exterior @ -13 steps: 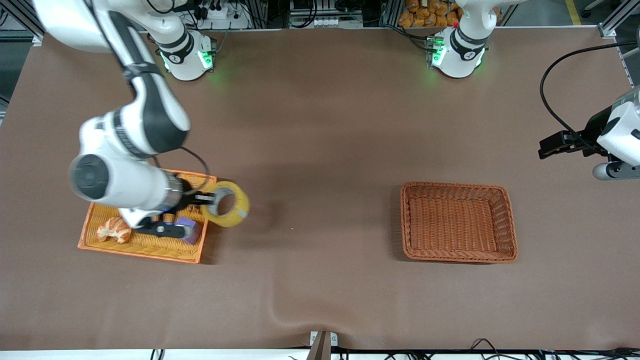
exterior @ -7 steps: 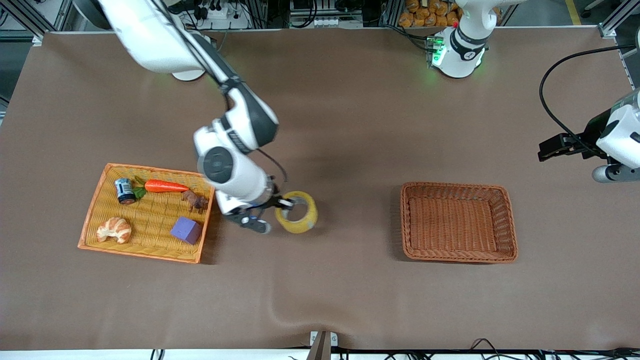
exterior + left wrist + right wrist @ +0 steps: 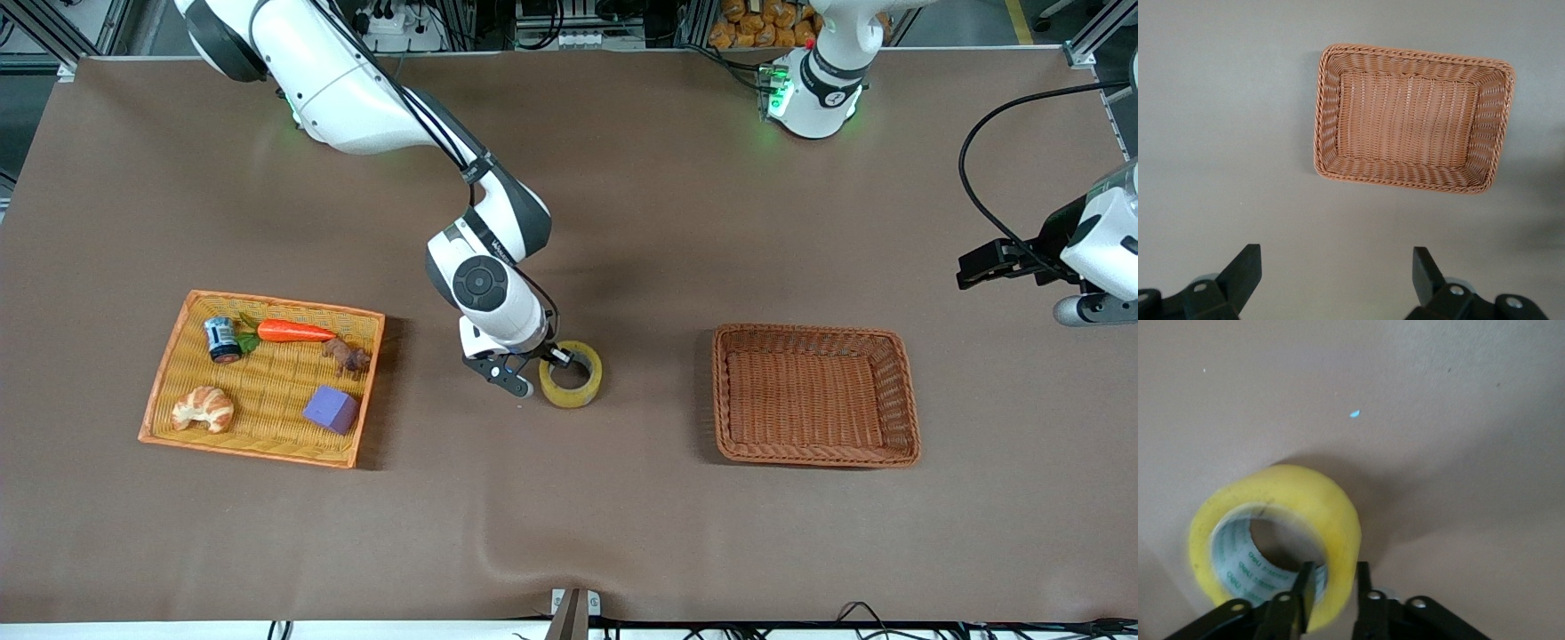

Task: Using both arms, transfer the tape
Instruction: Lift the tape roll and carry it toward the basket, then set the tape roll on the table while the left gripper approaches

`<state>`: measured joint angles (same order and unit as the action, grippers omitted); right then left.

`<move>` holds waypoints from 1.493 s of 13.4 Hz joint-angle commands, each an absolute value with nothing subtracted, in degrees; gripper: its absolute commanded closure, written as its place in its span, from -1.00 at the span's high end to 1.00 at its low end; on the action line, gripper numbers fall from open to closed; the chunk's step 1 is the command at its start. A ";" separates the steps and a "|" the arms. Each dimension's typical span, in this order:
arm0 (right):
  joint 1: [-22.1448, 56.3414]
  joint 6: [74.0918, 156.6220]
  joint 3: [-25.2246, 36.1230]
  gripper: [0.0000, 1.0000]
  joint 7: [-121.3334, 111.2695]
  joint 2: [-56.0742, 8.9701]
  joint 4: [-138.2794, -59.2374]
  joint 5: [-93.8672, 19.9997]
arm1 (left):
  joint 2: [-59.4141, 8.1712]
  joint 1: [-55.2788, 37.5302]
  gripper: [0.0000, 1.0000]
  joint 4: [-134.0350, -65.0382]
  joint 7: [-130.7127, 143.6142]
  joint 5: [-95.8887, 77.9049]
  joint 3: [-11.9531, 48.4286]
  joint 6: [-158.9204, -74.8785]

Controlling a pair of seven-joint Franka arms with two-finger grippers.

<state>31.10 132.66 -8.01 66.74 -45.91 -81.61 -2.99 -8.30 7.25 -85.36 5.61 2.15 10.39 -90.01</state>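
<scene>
The tape (image 3: 571, 377) is a yellowish ring with a grey-white printed core. It is down at the table surface, midway between the two baskets. My right gripper (image 3: 549, 359) is opening around the tape's wall, one finger inside the ring and one outside. The right wrist view shows the tape (image 3: 1281, 533) in that gripper (image 3: 1335, 577). My left gripper (image 3: 985, 259) waits open and empty, high over the left arm's end of the table. Its spread fingers show in the left wrist view (image 3: 1336, 270).
A brown wicker basket (image 3: 896, 391), empty, lies toward the left arm's end and also shows in the left wrist view (image 3: 1326, 120). An orange tray (image 3: 267, 440) toward the right arm's end holds a croissant (image 3: 203, 408), a purple cube (image 3: 330, 409), a carrot (image 3: 293, 331), a can and a small brown toy.
My right arm has carried the tape from above the orange tray's edge toward the table's middle and lowered it to the surface. The left arm has not moved.
</scene>
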 commanded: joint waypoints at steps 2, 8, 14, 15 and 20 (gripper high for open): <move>30.24 131.84 -7.82 1.00 68.47 -44.92 -80.25 -1.23 | -7.39 6.94 1.00 -84.64 3.96 3.34 11.16 -89.91; 20.06 119.40 -7.91 1.00 56.98 -37.01 -80.95 -1.41 | -8.96 3.53 1.00 -84.64 4.83 3.25 15.64 -94.10; 7.76 105.47 -7.91 1.00 34.75 -29.46 -83.92 -1.41 | -22.65 -13.85 1.00 -84.46 9.21 3.07 15.38 -108.60; 5.91 105.47 -7.91 1.00 31.15 -27.62 -86.11 -1.41 | -25.81 -16.32 1.00 -84.03 10.53 3.16 15.29 -111.76; -4.29 101.62 -8.00 1.00 10.33 -19.08 -92.90 -1.49 | -39.17 -25.13 1.00 -80.78 17.84 5.17 13.81 -127.94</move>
<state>-0.19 103.26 -6.82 17.45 -24.44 -88.17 -1.82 -34.30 -23.32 -84.78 16.53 2.60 15.23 -124.77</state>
